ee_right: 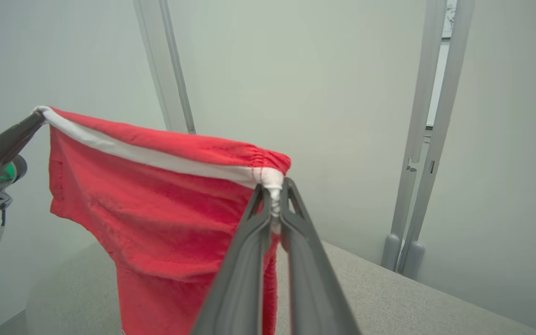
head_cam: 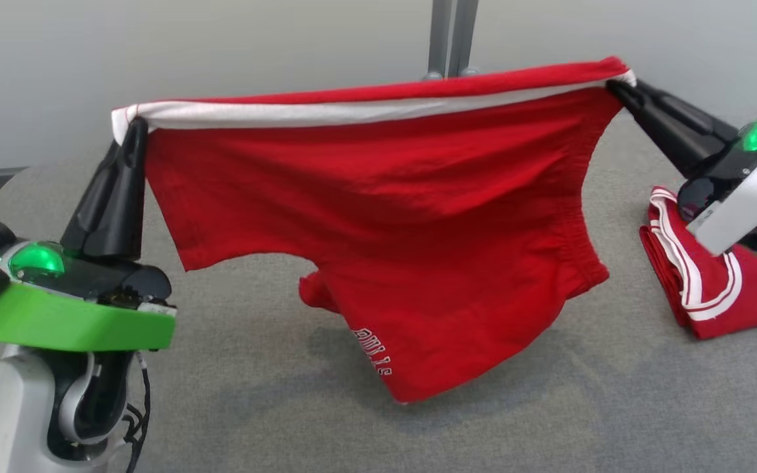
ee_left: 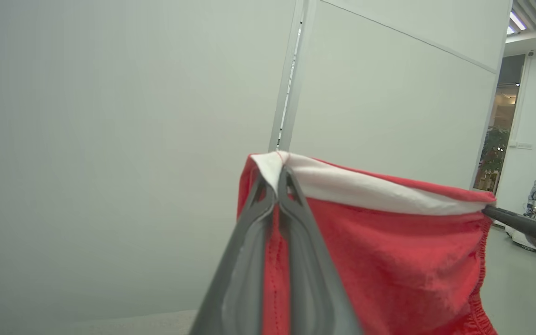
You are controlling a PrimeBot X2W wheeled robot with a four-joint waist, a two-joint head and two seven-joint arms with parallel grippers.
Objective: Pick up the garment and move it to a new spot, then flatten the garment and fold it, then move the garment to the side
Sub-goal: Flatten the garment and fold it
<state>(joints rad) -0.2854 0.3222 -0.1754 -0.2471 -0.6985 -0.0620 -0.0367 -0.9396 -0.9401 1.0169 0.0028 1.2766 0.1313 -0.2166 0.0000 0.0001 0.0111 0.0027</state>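
Red shorts [head_cam: 385,217] hang stretched across the middle of the frame, over a grey worktop [head_cam: 286,407]. The left pincer [head_cam: 134,128], upper left, is clamped on 1 end of the white-trimmed edge. The right pincer [head_cam: 615,85], upper right, grips the other end. A folded garment [head_cam: 713,289] lies at the right.

From the head, the scene is viewed from above and behind the jaws, with the grey surface [head_cam: 267,407] below them. Each wrist view is taken close along its own fingers [ee_left: 244,270], toward the pale wall [ee_left: 110,139] beyond the jaws. The red garment [head_cam: 385,217] stretched between the left gripper [head_cam: 134,128] and right gripper [head_cam: 615,87] is shared by all three views.
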